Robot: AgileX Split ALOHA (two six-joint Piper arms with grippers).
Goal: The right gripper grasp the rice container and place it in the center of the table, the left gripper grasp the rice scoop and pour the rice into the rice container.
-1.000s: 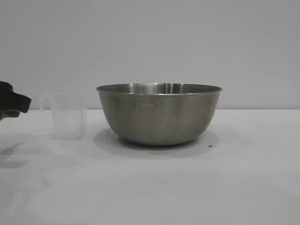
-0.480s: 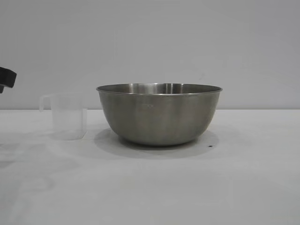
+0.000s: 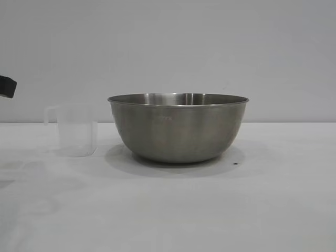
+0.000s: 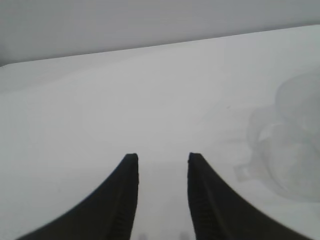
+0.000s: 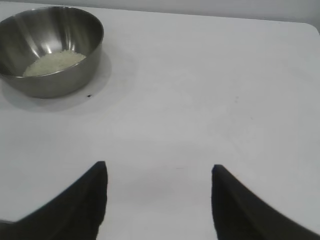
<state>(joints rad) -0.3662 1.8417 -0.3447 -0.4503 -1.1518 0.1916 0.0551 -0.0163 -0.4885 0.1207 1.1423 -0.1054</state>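
Note:
The rice container (image 3: 178, 128), a large steel bowl, stands in the middle of the white table (image 3: 210, 210). The right wrist view shows the rice container (image 5: 50, 50) with a heap of rice (image 5: 54, 62) inside. To its left the rice scoop (image 3: 76, 131), a clear plastic cup, stands upright and looks empty. My left gripper (image 4: 160, 157) is open with nothing between its fingers, and the rice scoop (image 4: 295, 145) lies off to one side of it. Only a black tip of the left gripper (image 3: 6, 86) shows at the exterior view's left edge, above the scoop's height. My right gripper (image 5: 159, 167) is open over bare table, well away from the bowl.
A small dark speck (image 3: 234, 163) lies on the table by the bowl's right side. A plain grey wall stands behind the table. The table's rounded far corner (image 5: 312, 27) shows in the right wrist view.
The left gripper has risen and drawn back toward the left edge, away from the rice scoop. The bowl and scoop have not moved.

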